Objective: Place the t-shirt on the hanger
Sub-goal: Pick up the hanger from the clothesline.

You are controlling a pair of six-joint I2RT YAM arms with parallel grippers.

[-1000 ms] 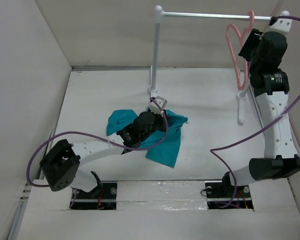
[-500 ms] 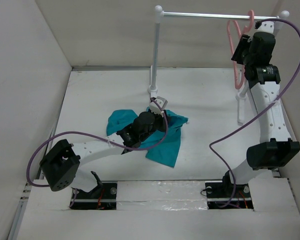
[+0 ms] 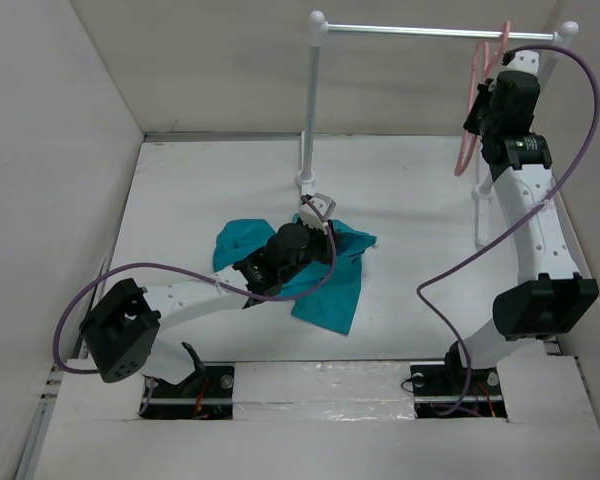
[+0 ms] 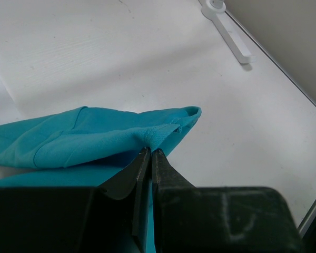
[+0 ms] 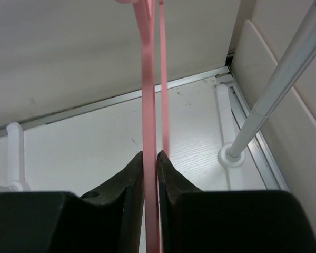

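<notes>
The teal t-shirt [image 3: 332,290] lies crumpled on the white table near the middle, partly under my left arm. My left gripper [image 3: 316,211] is shut on a fold at the shirt's edge [image 4: 163,129], its fingertips [image 4: 143,156] pinched together on the cloth. The pink hanger [image 3: 467,120] hangs by its hook from the silver rail at the back right, seen nearly edge-on. My right gripper [image 3: 479,104] is raised beside it. In the right wrist view both jaws press on one thin pink bar of the hanger [image 5: 148,89], which runs straight between them.
The silver rail [image 3: 420,31] spans two white posts, the left one [image 3: 310,110] just behind the t-shirt and the right one's foot [image 3: 483,215] by the right arm. White walls close in the table on three sides. A purple cable [image 3: 570,110] loops off the right arm.
My right arm has swung down and back toward the rail and its jaws have closed onto the hanger, which has turned edge-on. The left arm and the t-shirt have not moved.
</notes>
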